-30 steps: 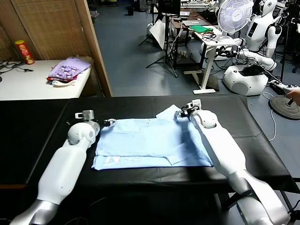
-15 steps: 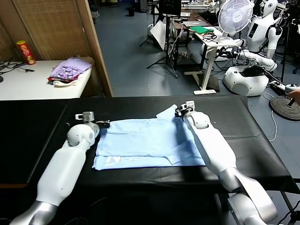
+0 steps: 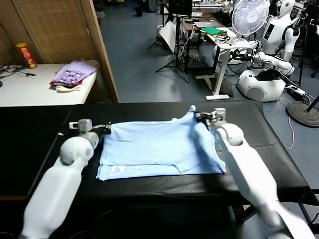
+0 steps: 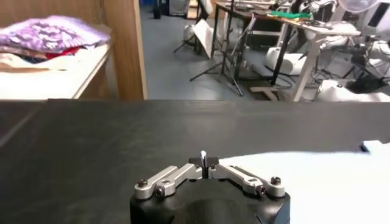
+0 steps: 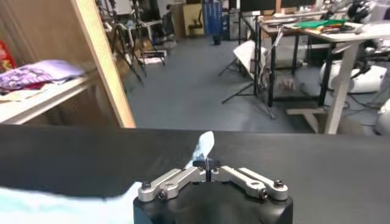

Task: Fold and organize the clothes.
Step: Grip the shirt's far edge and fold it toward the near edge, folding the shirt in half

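Observation:
The clothes, a pale light-blue T-shirt [image 3: 154, 147] with a white printed mark near its front left corner, lie flat in the middle of the black table [image 3: 35, 139]. My left gripper [image 3: 106, 127] is shut on the shirt's far left corner. In the left wrist view a thin sliver of cloth shows between the closed left gripper [image 4: 204, 159], with the shirt [image 4: 317, 182] spreading away beside it. My right gripper [image 3: 198, 116] is shut on the far right corner, which rises in a small peak. In the right wrist view a cloth tip [image 5: 204, 146] sticks up from the closed right gripper [image 5: 208, 163].
A purple patterned fabric pile [image 3: 75, 73] and a red can [image 3: 26, 55] sit on a white table at the back left, in front of a wooden partition [image 3: 102, 50]. Desks, a fan [image 3: 249, 15] and other robots stand past the table's far edge.
Both grippers have closed on the shirt's far corners. The right arm swung outward to the right, and the loose cloth at the far right corner now stands up in a peak.

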